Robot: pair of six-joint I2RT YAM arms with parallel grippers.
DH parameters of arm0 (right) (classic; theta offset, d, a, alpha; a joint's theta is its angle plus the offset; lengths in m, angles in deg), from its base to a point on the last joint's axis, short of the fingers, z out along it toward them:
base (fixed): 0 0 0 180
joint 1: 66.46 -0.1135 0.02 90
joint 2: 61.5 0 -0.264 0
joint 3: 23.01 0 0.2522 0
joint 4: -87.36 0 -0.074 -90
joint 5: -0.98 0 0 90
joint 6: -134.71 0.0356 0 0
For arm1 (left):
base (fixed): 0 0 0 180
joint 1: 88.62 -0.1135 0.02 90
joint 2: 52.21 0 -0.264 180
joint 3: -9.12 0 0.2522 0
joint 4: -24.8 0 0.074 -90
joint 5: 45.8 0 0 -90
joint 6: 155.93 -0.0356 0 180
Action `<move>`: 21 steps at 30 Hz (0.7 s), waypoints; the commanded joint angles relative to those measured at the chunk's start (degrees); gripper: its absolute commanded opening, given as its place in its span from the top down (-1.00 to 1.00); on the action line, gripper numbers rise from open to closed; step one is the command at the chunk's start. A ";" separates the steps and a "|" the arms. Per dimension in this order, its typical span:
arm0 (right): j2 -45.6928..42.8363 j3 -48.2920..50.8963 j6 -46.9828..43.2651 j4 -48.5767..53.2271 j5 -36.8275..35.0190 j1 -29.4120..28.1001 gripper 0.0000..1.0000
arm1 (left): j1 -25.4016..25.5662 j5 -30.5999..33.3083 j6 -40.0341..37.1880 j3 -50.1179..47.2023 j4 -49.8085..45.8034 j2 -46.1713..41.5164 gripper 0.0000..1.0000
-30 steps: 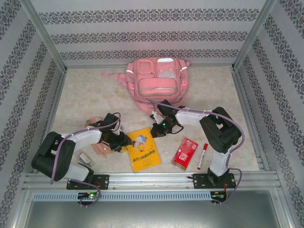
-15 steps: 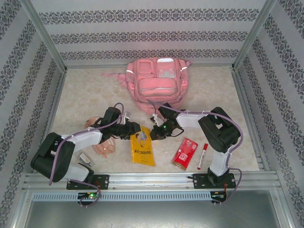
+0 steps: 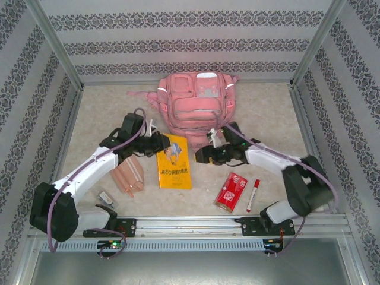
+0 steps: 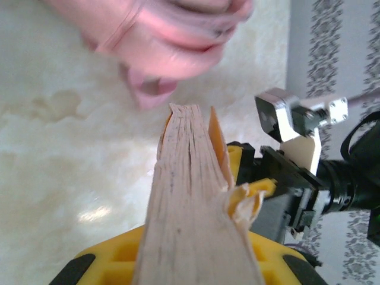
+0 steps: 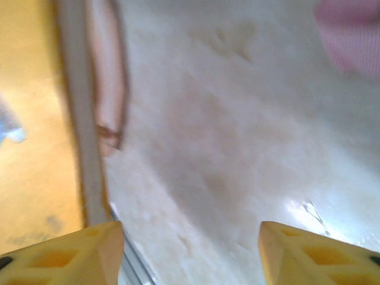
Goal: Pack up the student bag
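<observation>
My left pincer (image 3: 158,144) is clamped on the far end of the yellow book (image 3: 174,169), near the table's middle; the left wrist view shows its page block pinched between the fingers. The right pincer (image 5: 190,233) stands agape, holding nothing, just right of the book. The bag (image 3: 196,107) lies at the middle of the far edge, close beyond the book. I judge this the book-loading step; next, the book must be carried to an open pocket, perhaps with the right pincer holding it wide; whether any zip is open I cannot tell.
</observation>
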 commanded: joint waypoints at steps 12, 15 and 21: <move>-10.86 -2.07 20.67 -21.25 20.32 4.50 -0.75 | -1.30 -16.36 -0.74 20.18 9.33 5.57 1.00; -9.06 -3.04 25.03 -25.62 22.44 2.86 -0.72 | -1.28 -18.44 6.59 17.73 21.07 6.23 1.00; -6.17 -2.25 37.36 -41.93 23.58 1.30 -0.26 | -1.35 -21.30 12.20 14.57 36.16 8.40 1.00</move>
